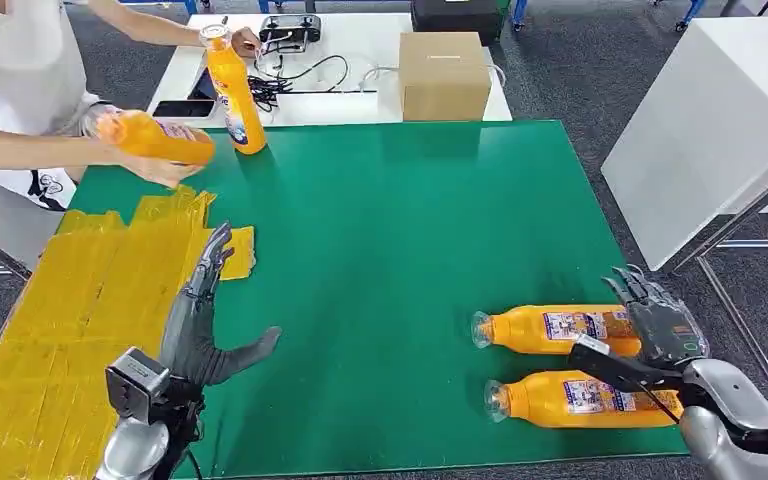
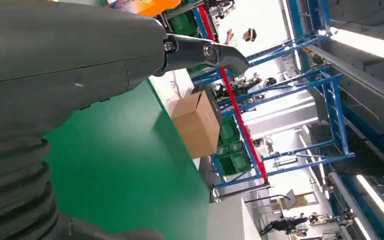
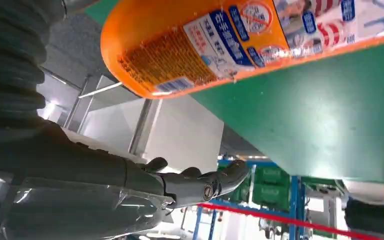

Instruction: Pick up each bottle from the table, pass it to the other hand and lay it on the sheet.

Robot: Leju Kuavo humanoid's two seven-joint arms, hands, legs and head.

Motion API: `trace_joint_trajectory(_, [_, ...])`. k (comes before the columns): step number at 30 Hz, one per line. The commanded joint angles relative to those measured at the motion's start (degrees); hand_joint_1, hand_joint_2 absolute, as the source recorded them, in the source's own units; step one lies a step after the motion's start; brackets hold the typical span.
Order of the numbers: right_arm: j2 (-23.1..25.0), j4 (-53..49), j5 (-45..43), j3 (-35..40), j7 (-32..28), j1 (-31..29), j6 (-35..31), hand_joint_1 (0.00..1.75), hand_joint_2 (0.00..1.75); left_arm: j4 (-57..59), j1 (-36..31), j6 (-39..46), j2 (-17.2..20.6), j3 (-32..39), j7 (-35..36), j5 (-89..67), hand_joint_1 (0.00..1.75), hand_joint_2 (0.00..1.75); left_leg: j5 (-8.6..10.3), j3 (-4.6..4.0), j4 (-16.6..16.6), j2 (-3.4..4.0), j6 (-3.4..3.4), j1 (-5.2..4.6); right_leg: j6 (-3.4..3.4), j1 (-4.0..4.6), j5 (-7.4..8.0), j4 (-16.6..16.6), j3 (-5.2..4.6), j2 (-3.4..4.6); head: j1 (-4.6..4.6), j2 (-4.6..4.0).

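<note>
Two orange bottles lie on their sides on the green table (image 1: 400, 230) at the near right, caps pointing left: a farther one (image 1: 550, 329) and a nearer one (image 1: 575, 399). My right hand (image 1: 655, 325) hovers open at their base ends, its wrist camera between them; in the right wrist view a bottle's base (image 3: 220, 40) fills the frame above my fingers (image 3: 200, 182). My left hand (image 1: 205, 320) is open and holds nothing, fingers stretched out by the edge of the yellow sheet (image 1: 70, 310). A person holds two more orange bottles, one tilted (image 1: 155, 138) and one upright (image 1: 235, 92).
A cardboard box (image 1: 443, 73) sits on a white table behind the green one, with cables and a black device (image 1: 290, 30). A white cabinet (image 1: 710, 120) stands to the right. The person's arms reach over the far left corner.
</note>
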Motion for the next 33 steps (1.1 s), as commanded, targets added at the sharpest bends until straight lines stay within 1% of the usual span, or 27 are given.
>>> trace_joint_trajectory(1, [0.8,6.8,-0.7,2.5,-0.6,-2.6,1.8,0.0,1.75,3.3,-2.7,-0.1,1.2,-1.7,0.0,0.7,0.0,1.75,-0.03,0.26,-0.1,0.02,-0.05,0.05,0.0,0.05,0.0,-0.2,0.3,-0.01,0.0,0.0])
trace_joint_trajectory(2, [1.1,8.0,-0.5,3.0,-0.7,-3.3,1.9,0.0,1.75,3.6,-2.9,-0.1,1.2,-1.8,0.0,0.7,0.0,1.75,-0.06,0.34,-0.1,0.06,-0.06,0.05,0.01,0.05,-0.01,-0.2,0.39,0.01,0.0,0.0])
trace_joint_trajectory(3, [1.2,9.0,-0.4,3.8,-0.8,-3.9,2.0,0.0,1.75,3.6,-3.0,-0.1,1.2,-2.0,0.0,0.9,0.0,1.75,-0.03,0.22,-0.1,0.08,-0.05,0.04,0.0,0.04,0.02,-0.2,0.25,0.05,0.0,0.0])
trace_joint_trajectory(4, [1.2,9.7,-0.3,4.3,-0.8,-4.2,2.0,0.0,1.75,3.6,-3.1,-0.1,1.3,-2.1,0.0,1.0,0.0,1.75,-0.05,0.34,-0.1,0.13,-0.07,0.05,0.0,0.05,0.02,-0.2,0.36,0.09,0.0,0.0])
trace_joint_trajectory(5, [1.4,10.2,-0.1,4.8,-0.8,-4.6,2.0,0.0,1.75,3.6,-3.2,-0.1,1.3,-2.1,0.0,1.1,0.0,1.75,-0.02,0.24,-0.1,0.1,-0.05,0.04,0.0,0.04,0.03,-0.2,0.27,0.07,0.0,0.0])
trace_joint_trajectory(6, [1.6,11.5,0.1,5.5,-0.8,-5.4,2.1,0.0,1.75,3.7,-3.3,-0.2,1.3,-2.2,0.0,1.3,0.0,1.75,-0.04,0.35,-0.1,0.15,-0.07,0.05,-0.01,0.05,0.03,-0.2,0.37,0.11,0.0,0.0])
trace_joint_trajectory(7, [1.9,12.6,0.4,6.1,-0.7,-6.1,2.2,0.0,1.75,3.8,-3.4,-0.2,1.2,-2.2,0.0,1.5,0.0,1.75,-0.02,0.23,-0.1,0.13,-0.06,0.05,-0.01,0.05,0.04,-0.2,0.25,0.1,0.0,0.0])
trace_joint_trajectory(8, [2.3,13.9,1.0,6.8,-0.4,-6.9,2.2,0.0,1.75,4.0,-3.5,-0.2,1.1,-2.4,0.1,1.5,0.0,1.75,-0.03,0.34,-0.1,0.15,-0.08,0.05,-0.01,0.05,0.04,-0.2,0.36,0.11,0.02,0.0])
trace_joint_trajectory(9, [2.8,15.1,1.3,7.3,-0.2,-7.4,2.1,0.0,1.75,4.1,-3.6,-0.2,1.0,-2.5,0.1,1.5,0.0,1.75,-0.02,0.27,-0.1,0.17,-0.07,0.06,-0.02,0.06,0.06,-0.2,0.28,0.14,0.0,0.0])
trace_joint_trajectory(10, [3.0,16.4,1.7,8.0,-0.2,-8.0,2.0,0.0,1.75,4.1,-3.6,-0.1,1.0,-2.8,0.0,1.5,0.0,1.75,-0.01,0.19,-0.1,0.13,-0.06,0.06,-0.02,0.07,0.06,-0.2,0.21,0.11,0.0,0.0])
trace_joint_trajectory(11, [3.2,17.7,2.2,8.7,0.0,-8.5,1.7,0.0,1.75,4.0,-3.6,-0.1,1.0,-3.0,0.1,1.4,0.0,1.75,-0.03,0.32,-0.1,0.18,-0.08,0.07,-0.03,0.07,0.05,-0.2,0.33,0.14,0.0,0.0])
trace_joint_trajectory(13, [3.5,19.3,2.8,9.5,0.0,-9.3,1.3,0.0,1.75,3.7,-3.6,-0.1,1.1,-3.4,0.0,1.5,0.0,1.75,-0.02,0.3,-0.1,0.13,-0.08,0.07,-0.02,0.07,0.04,-0.2,0.33,0.09,0.0,0.0])
trace_joint_trajectory(14, [3.8,20.8,3.4,10.4,0.0,-10.2,0.9,0.0,1.75,3.7,-3.7,0.0,1.1,-3.7,0.0,1.6,0.0,1.75,-0.02,0.19,-0.1,0.12,-0.05,0.08,-0.02,0.08,0.05,-0.2,0.21,0.1,0.0,0.0])
trace_joint_trajectory(15, [4.2,22.0,3.9,11.0,0.0,-11.1,0.5,0.0,1.75,3.7,-3.8,0.0,1.1,-3.8,0.0,1.7,0.0,1.75,-0.04,0.34,-0.1,0.18,-0.08,0.08,-0.02,0.08,0.05,-0.2,0.35,0.14,0.0,0.0])
trace_joint_trajectory(16, [4.6,23.1,4.4,11.6,0.2,-11.9,0.1,0.0,1.75,3.9,-4.0,0.0,1.1,-4.0,-0.1,1.9,0.0,1.75,-0.02,0.25,-0.1,0.15,-0.06,0.06,-0.02,0.06,0.05,-0.2,0.26,0.13,-0.02,0.0])
trace_joint_trajectory(17, [5.0,24.4,5.0,12.4,0.1,-12.9,-0.4,0.05,1.75,4.2,-4.2,0.1,1.0,-4.1,-0.1,2.0,0.0,1.75,-0.05,0.37,-0.2,0.24,-0.08,0.06,-0.02,0.07,0.06,-0.2,0.35,0.2,0.0,0.0])
trace_joint_trajectory(18, [5.3,25.2,5.4,12.9,0.2,-13.5,-0.8,0.59,1.75,4.2,-4.2,0.1,0.9,-4.1,-0.1,2.1,0.0,1.75,-0.04,0.32,-0.1,0.23,-0.07,0.08,-0.01,0.09,0.06,-0.2,0.33,0.18,0.0,0.0])
trace_joint_trajectory(19, [5.8,26.1,6.0,13.3,0.3,-14.2,-1.4,1.38,1.75,4.4,-4.4,0.2,0.9,-4.1,-0.1,2.3,0.0,1.75,-0.06,0.41,-0.2,0.32,-0.08,0.1,-0.01,0.1,0.07,-0.3,0.41,0.24,0.0,0.0])
trace_joint_trajectory(20, [6.1,26.5,6.2,13.4,0.5,-14.5,-1.7,1.45,1.75,4.5,-4.4,0.1,0.8,-4.1,-0.1,2.4,0.0,1.75,-0.03,0.36,-0.1,0.29,-0.07,0.09,-0.01,0.09,0.08,-0.2,0.36,0.21,0.0,0.0])
trace_joint_trajectory(21, [6.5,27.3,6.6,13.9,0.6,-15.0,-2.0,1.57,1.75,4.5,-4.4,0.2,0.8,-4.1,-0.1,2.4,0.0,1.75,0.0,0.23,-0.1,0.2,-0.05,0.08,-0.01,0.08,0.06,-0.2,0.24,0.13,0.0,0.0])
trace_joint_trajectory(22, [6.9,28.2,6.9,14.0,0.7,-15.3,-2.7,1.59,1.75,4.5,-4.5,0.2,0.7,-4.2,-0.1,2.5,0.0,1.75,0.01,0.16,-0.1,0.17,-0.05,0.08,-0.01,0.08,0.06,-0.1,0.17,0.11,0.0,0.0])
trace_joint_trajectory(24, [7.8,29.0,7.6,13.9,0.9,-15.6,-3.8,1.55,1.75,4.6,-4.5,0.3,0.5,-4.2,-0.1,2.5,0.0,1.75,0.0,0.35,-0.1,0.22,-0.08,0.09,-0.01,0.09,0.07,-0.2,0.36,0.15,0.0,0.0])
trace_joint_trajectory(25, [8.0,29.1,7.7,13.8,0.9,-15.5,-4.1,1.57,1.75,4.7,-4.4,0.3,0.5,-4.3,0.0,2.6,0.0,1.75,-0.01,0.39,-0.1,0.22,-0.08,0.09,-0.01,0.09,0.07,-0.2,0.41,0.14,0.0,0.0])
trace_joint_trajectory(27, [8.6,29.2,8.0,13.7,1.2,-15.3,-5.0,1.54,1.75,4.8,-4.3,0.3,0.4,-4.3,0.0,2.6,0.0,1.75,-0.01,0.41,-0.1,0.17,-0.08,0.1,-0.01,0.09,0.05,-0.2,0.42,0.09,0.0,0.0])
trace_joint_trajectory(28, [8.8,29.4,8.3,13.6,1.3,-15.2,-5.3,1.59,1.75,4.8,-4.3,0.3,0.4,-4.3,0.0,2.7,0.0,1.75,0.0,0.37,-0.1,0.13,-0.06,0.09,-0.02,0.08,0.04,-0.2,0.4,0.06,0.02,0.0])
trace_joint_trajectory(32, [9.4,29.6,8.7,13.1,1.5,-15.1,-6.3,1.61,1.75,4.7,-4.2,0.2,0.3,-4.2,0.1,2.8,0.0,1.75,0.0,0.48,-0.1,0.18,-0.08,0.09,-0.03,0.09,0.05,-0.2,0.5,0.09,0.0,0.0])
trace_joint_trajectory(33, [9.8,29.6,8.9,12.7,1.6,-15.0,-7.1,1.73,1.75,4.7,-4.1,0.2,0.2,-4.2,0.2,2.8,0.0,1.75,0.01,0.43,-0.1,0.15,-0.07,0.09,-0.02,0.08,0.05,-0.2,0.45,0.07,0.0,0.0])
